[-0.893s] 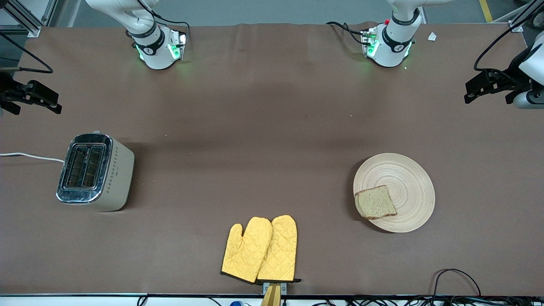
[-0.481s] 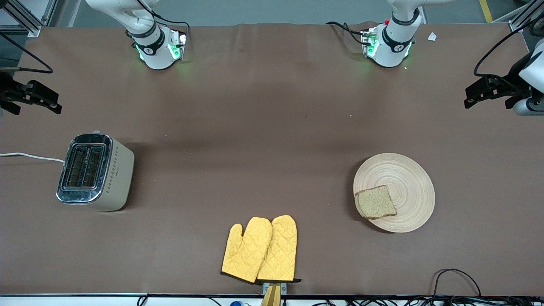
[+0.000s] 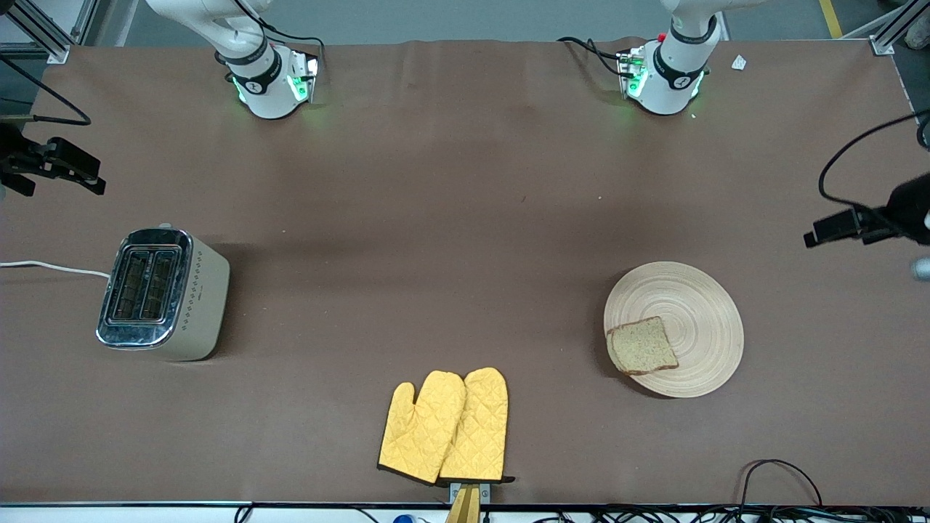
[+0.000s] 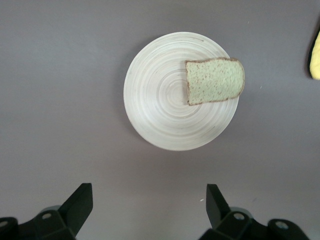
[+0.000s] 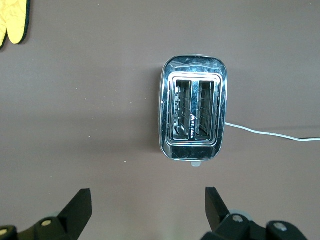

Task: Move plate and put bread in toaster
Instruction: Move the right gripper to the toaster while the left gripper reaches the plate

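The pale wood plate [image 3: 699, 305] lies toward the left arm's end of the table. The brown bread slice [image 3: 642, 346] rests on the plate's rim nearest the mitts. The cream toaster [image 3: 161, 293] with its chrome top stands toward the right arm's end, both slots empty. My left gripper [image 3: 825, 231] hangs open and empty in the air beside the plate, off its edge; its wrist view shows the plate [image 4: 160, 115] and the bread [image 4: 215, 81] past the gripper [image 4: 149, 205]. My right gripper [image 3: 87, 176] waits open and empty over the table beside the toaster [image 5: 194, 114], as its wrist view [image 5: 148, 207] shows.
Two yellow oven mitts [image 3: 445, 427] lie near the table's front edge, between toaster and plate. The toaster's white cord [image 3: 51, 267] runs off the right arm's end of the table. Black cables [image 3: 777, 479] lie at the front edge near the plate.
My left gripper has moved down the front view at the left arm's end of the table, closer to the plate. The right arm, plate, bread and toaster have not moved.
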